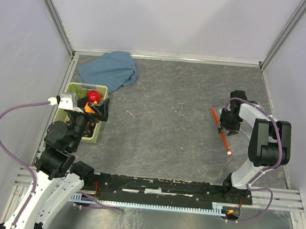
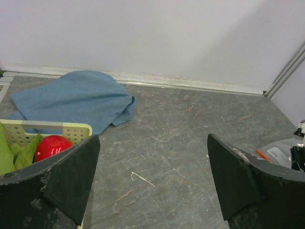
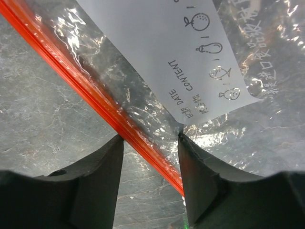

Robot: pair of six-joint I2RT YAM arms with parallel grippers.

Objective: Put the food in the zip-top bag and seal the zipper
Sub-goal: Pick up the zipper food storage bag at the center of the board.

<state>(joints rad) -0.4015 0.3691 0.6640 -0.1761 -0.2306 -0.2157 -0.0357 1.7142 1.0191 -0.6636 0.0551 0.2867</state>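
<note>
The zip-top bag (image 3: pixel 143 76) lies flat at the right, clear with a white label. Its red-orange zipper (image 1: pixel 222 132) runs diagonally and ends at a white tip (image 1: pixel 229 152). My right gripper (image 1: pixel 228 124) is low over that edge. In the right wrist view it (image 3: pixel 150 138) is open, the zipper (image 3: pixel 95 95) passing between the jaws, one finger on the bag film. The food sits in the pale green basket (image 1: pixel 91 85): a red fruit (image 1: pixel 93 96), also seen in the left wrist view (image 2: pixel 52 145), and a green leaf (image 2: pixel 7 155). My left gripper (image 1: pixel 97 109) hovers by the basket, open and empty (image 2: pixel 152 138).
A blue cloth (image 1: pixel 111 68) lies crumpled at the back left, just beyond the basket. A small pale scrap (image 1: pixel 130 113) lies on the grey table. Walls close in on the left, back and right.
</note>
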